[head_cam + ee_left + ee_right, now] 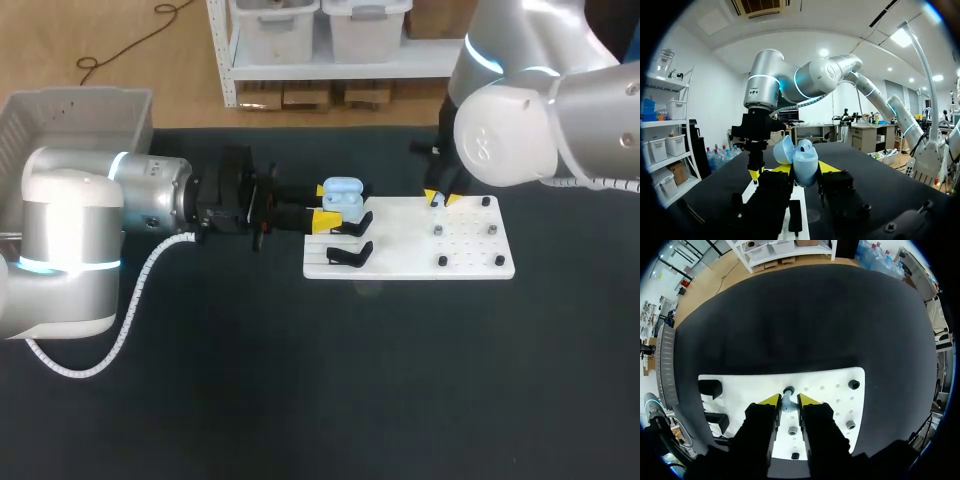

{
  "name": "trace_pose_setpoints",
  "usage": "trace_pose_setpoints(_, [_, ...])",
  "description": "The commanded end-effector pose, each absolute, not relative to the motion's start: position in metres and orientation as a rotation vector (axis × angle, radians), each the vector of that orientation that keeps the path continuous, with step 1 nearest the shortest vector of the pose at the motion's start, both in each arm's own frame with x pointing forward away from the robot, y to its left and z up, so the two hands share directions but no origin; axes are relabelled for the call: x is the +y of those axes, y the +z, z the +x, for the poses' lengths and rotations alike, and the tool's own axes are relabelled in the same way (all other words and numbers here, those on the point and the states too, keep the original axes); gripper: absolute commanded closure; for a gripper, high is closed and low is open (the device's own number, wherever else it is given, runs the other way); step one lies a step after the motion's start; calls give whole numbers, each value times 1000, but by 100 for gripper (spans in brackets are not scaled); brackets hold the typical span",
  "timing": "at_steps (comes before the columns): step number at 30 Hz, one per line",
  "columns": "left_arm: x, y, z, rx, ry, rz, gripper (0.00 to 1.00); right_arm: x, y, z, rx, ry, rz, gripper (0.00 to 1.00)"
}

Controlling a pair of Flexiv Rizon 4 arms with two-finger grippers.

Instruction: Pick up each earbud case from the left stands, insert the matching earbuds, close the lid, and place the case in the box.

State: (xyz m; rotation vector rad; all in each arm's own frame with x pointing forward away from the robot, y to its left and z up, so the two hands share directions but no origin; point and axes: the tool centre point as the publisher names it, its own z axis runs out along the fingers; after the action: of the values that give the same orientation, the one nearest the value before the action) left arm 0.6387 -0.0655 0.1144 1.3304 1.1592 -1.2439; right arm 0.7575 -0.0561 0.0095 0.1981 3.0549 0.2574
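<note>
Yellow-tipped left gripper (805,168) clamped on pale blue plastic earbud case (805,161), lid hinged open, contents unclear, right gripper (789,401) pinching small grey earbud (788,403) on white pegboard (832,386)

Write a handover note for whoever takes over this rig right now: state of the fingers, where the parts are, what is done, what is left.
Left gripper: fingers shut on the light blue earbud case, lid open, at the stand end of the white board.
Right gripper: fingers appear shut on an earbud at the board's peg end.
The two black stands next to the case are bare.
The grey box sits at the far left.
Done: case gripped and open, one earbud gripped.
Left: seat the gripped earbud, close the lid, put the case in the box.
</note>
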Motion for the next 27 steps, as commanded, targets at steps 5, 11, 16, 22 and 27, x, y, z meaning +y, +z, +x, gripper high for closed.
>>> trace_pose_setpoints(5, [-65,114,639,1158,-1245,1331,100,-56,11,758,3056,250,199,100])
trace_pose_setpoints(11, [-65,114,639,1158,-1245,1331,100,-57,22,751,3053,242,205,100])
trace_pose_setpoints(16, [-65,114,639,1158,-1245,1331,100,-59,42,739,3047,238,208,100])
trace_pose_setpoints(22, [-65,114,639,1158,-1245,1331,100,-60,76,722,3030,232,209,100])
trace_pose_setpoints(27, [-65,114,639,1158,-1245,1331,100,-54,112,703,3007,205,175,100])
